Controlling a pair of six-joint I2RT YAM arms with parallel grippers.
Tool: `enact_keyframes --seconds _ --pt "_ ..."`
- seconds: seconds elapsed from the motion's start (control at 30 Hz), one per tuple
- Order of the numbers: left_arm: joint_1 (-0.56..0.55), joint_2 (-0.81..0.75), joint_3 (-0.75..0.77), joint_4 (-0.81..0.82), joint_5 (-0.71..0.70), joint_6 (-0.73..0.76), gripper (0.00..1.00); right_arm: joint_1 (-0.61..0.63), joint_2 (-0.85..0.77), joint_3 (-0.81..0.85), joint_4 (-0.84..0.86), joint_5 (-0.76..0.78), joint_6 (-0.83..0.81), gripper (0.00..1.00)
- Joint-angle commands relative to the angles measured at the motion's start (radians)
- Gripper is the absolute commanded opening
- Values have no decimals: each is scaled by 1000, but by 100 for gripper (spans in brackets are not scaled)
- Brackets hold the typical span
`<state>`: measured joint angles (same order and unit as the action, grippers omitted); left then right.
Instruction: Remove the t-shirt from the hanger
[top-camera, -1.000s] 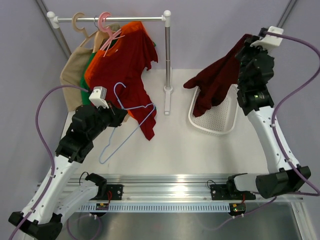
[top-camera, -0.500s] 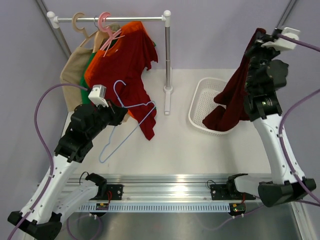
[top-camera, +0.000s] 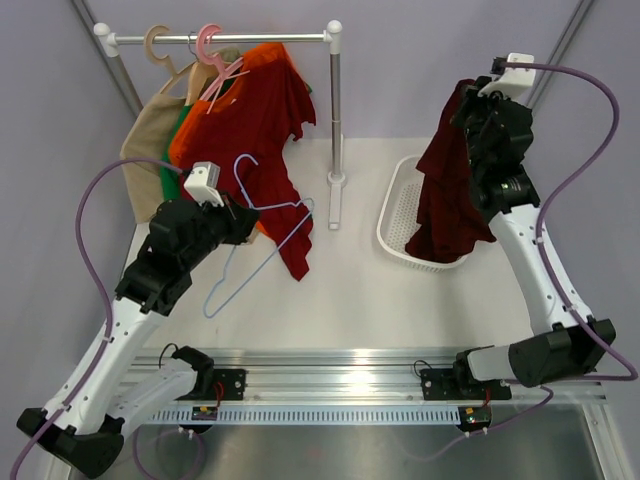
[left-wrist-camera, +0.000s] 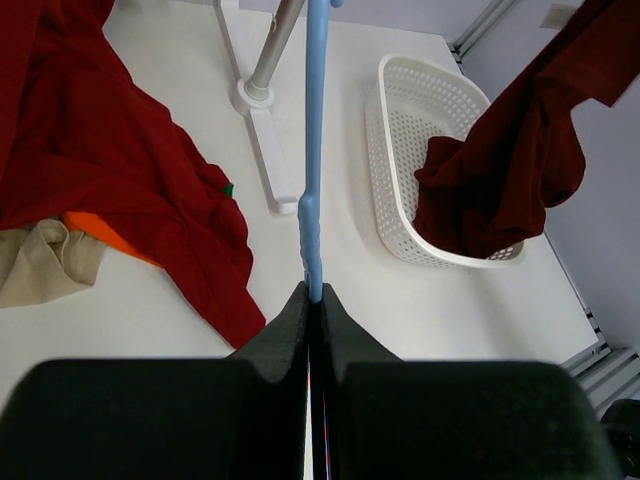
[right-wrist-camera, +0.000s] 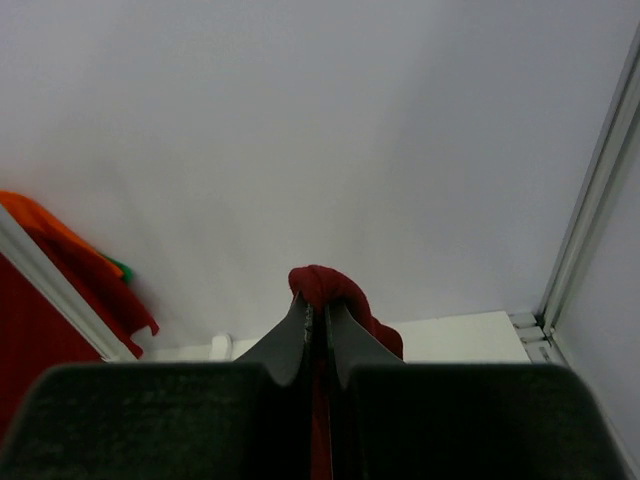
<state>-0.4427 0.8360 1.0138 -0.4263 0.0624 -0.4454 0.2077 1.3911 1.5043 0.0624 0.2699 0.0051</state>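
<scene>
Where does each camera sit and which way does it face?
Top: above and behind, looking down on the table; left arm and right arm show.
Left wrist: along its shut left tool gripping the hanger, toward the basket.
Right wrist: past its shut right tool pinching the t-shirt, toward the wall.
Top and left wrist share the basket.

Dark maroon cloth t-shirt hung from the right tool, bottom end over the white perforated plastic basket on the desk's right side. Thin pale blue wire hanger sat pinched in the left tool, over on the left, in front of the metal clothes rail.
</scene>
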Motion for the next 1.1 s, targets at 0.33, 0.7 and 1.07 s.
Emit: enact_keyframes --seconds 0.33,0.7,1.07 --pt "-41 187 377 158 -157 85 0 1 -98 -450 64 -23 372 12" --pt "-63 460 572 256 -248 267 0 1 -328 -470 -90 -176 432 73" --pt "-65 759 897 273 -420 390 0 4 -586 -641 -151 -336 498 68"
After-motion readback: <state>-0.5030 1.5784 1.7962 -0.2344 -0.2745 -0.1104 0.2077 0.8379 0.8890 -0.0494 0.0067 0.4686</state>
